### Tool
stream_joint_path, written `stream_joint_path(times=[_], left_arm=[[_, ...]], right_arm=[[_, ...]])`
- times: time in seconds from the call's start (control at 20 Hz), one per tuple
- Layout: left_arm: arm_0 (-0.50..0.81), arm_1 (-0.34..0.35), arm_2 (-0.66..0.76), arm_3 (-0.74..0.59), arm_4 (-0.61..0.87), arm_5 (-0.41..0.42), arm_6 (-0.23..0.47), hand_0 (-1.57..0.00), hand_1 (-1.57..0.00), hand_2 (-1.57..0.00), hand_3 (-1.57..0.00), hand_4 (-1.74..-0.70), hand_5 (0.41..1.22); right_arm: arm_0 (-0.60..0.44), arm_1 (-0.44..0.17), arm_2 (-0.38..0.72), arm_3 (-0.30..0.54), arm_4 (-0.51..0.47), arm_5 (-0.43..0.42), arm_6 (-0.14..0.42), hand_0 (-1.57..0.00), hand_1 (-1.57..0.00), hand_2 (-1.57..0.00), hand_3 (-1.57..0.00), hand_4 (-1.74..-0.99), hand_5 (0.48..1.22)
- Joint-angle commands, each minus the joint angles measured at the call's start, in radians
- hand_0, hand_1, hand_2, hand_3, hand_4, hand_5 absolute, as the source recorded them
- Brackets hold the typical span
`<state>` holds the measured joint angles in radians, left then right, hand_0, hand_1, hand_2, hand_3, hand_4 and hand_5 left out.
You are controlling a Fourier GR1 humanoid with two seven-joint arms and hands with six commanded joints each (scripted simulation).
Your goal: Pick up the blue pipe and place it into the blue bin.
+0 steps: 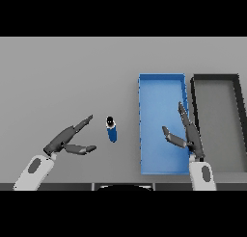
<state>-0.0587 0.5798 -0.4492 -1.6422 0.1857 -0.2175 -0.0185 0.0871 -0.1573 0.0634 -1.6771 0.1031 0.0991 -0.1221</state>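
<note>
The blue pipe point(112, 129) lies free on the desk point(62, 77), long axis running away from the robot, just right of the released left hand point(67, 139), the nearer one; the released right hand point(185, 135) hovers over the blue bin point(161, 82).

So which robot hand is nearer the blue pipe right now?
Left. The left robot hand sits open just beside the blue pipe, not touching it. The right robot hand hovers over the blue bin, farther away.
</note>
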Motion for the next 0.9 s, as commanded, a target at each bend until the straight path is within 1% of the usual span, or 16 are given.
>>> stream_joint_path(times=[0.0,0.05,0.15,0.2,0.3,0.4,0.45,0.55,0.65,0.75,0.85], left_arm=[[0.002,-0.012,-0.018,-0.002,-0.02,0.003,-0.009,0.0,0.0,0.0,0.0,-1.1,0.454],[-0.014,-0.032,-0.03,0.015,-0.026,0.003,-0.002,0.0,0.0,0.0,0.0,-1.1,0.447],[-0.02,-0.071,-0.058,0.036,-0.035,-0.003,-0.01,0.0,0.0,0.0,0.0,-1.11,0.447],[-0.031,-0.094,-0.071,0.045,-0.046,0.003,-0.01,0.0,0.0,0.0,0.0,-1.12,0.446],[-0.055,-0.129,-0.092,0.074,-0.067,0.011,-0.004,0.0,0.0,0.0,0.0,-1.12,0.446],[-0.089,-0.162,-0.094,0.117,-0.075,0.015,-0.002,0.0,0.0,0.0,0.0,-1.11,0.447],[-0.098,-0.187,-0.103,0.146,-0.077,0.014,0.0,0.0,0.0,0.0,0.0,-1.11,0.45],[-0.119,-0.23,-0.112,0.186,-0.07,0.007,0.0,0.0,0.0,0.0,0.0,-1.12,0.448],[-0.16,-0.257,-0.118,0.244,-0.109,0.025,-0.016,0.0,0.0,0.0,0.0,-1.1,0.441],[-0.175,-0.278,-0.122,0.266,-0.12,0.03,-0.054,0.0,0.0,0.0,0.0,-1.07,0.445],[-0.2,-0.324,-0.125,0.292,-0.099,0.016,-0.051,0.0,0.0,0.0,0.0,-1.09,0.477]], right_arm=[[-0.003,0.004,0.0,0.006,-0.003,0.0,0.008,0.0,0.0,0.0,0.0,-1.257,0.617],[-0.003,0.007,0.006,-0.002,-0.004,0.004,0.015,0.0,0.0,0.0,0.0,-1.262,0.617],[-0.01,0.006,-0.001,-0.001,-0.011,0.004,0.025,0.0,0.0,0.0,0.0,-1.265,0.616],[-0.009,0.01,0.0,0.003,-0.013,0.005,0.022,0.0,0.0,0.0,0.0,-1.27,0.617],[-0.014,0.009,-0.003,0.002,-0.013,0.002,0.038,0.0,0.0,0.0,0.0,-1.271,0.616],[0.001,0.014,-0.001,0.0,-0.01,0.0,0.017,0.0,0.0,0.0,0.0,-1.276,0.613],[0.012,0.012,-0.002,-0.014,-0.012,0.0,0.024,0.0,0.0,0.0,0.0,-1.276,0.609],[0.019,0.015,-0.001,-0.016,-0.012,0.002,0.015,0.0,0.0,0.0,0.0,-1.274,0.605],[0.03,0.021,0.007,-0.023,0.004,-0.008,0.01,0.0,0.0,0.0,0.0,-1.266,0.598],[0.026,0.016,-0.003,-0.015,0.001,-0.009,0.015,0.0,0.0,0.0,0.0,-1.267,0.598],[0.016,0.012,-0.008,-0.007,-0.008,-0.002,0.018,0.0,0.0,0.0,0.0,-1.264,0.598]])
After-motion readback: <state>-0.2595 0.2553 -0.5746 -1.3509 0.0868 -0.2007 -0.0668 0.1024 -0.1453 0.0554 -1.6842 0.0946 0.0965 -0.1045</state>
